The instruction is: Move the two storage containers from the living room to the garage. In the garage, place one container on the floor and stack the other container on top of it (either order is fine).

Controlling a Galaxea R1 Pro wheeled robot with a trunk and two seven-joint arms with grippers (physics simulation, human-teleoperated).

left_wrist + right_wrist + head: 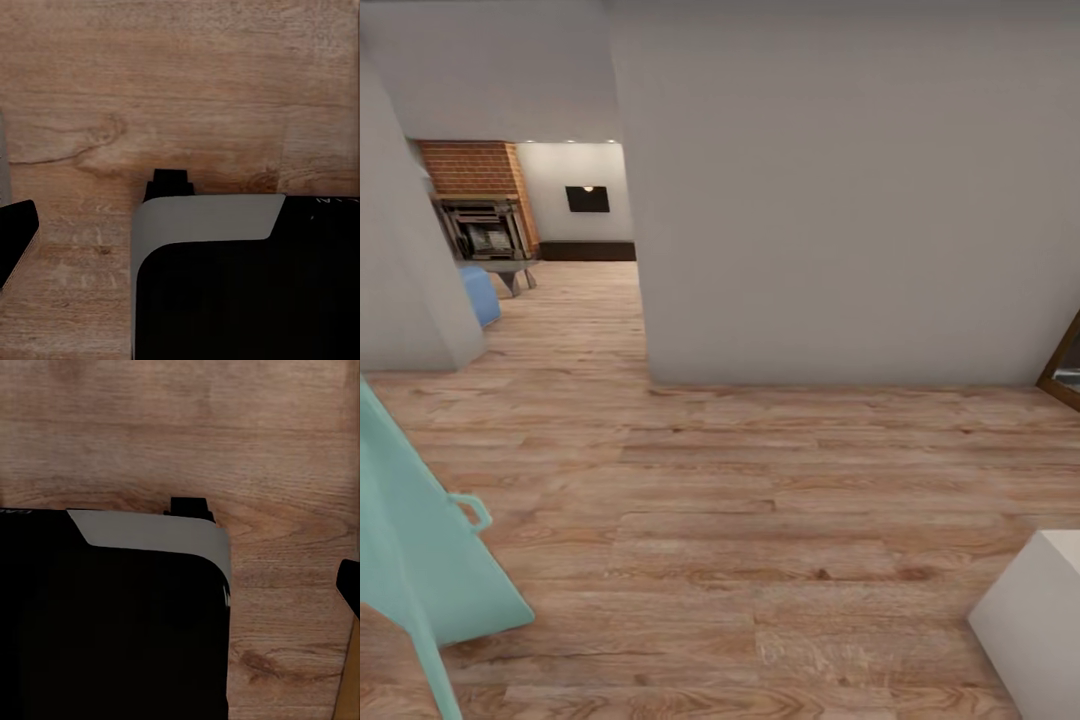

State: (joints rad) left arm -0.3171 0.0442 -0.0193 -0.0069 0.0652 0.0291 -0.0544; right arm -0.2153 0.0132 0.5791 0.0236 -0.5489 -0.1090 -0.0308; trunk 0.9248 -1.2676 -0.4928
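Light wood plank flooring [760, 520] is stretching across a hallway, with a plain grey wall [840, 190] standing ahead and an opening at its left giving onto the living room [550, 215], where a brick-topped dark fireplace [482, 215] and the edge of a blue sofa [480, 293] are showing. A pale teal panel with a handle [420, 560] is leaning in at the near left, and a white block [1035, 620] is sitting at the near right. Both wrist cameras are looking down over dark robot body [247, 292] at the planks [225, 442]. Whether the fingers are apart or together, I cannot tell.
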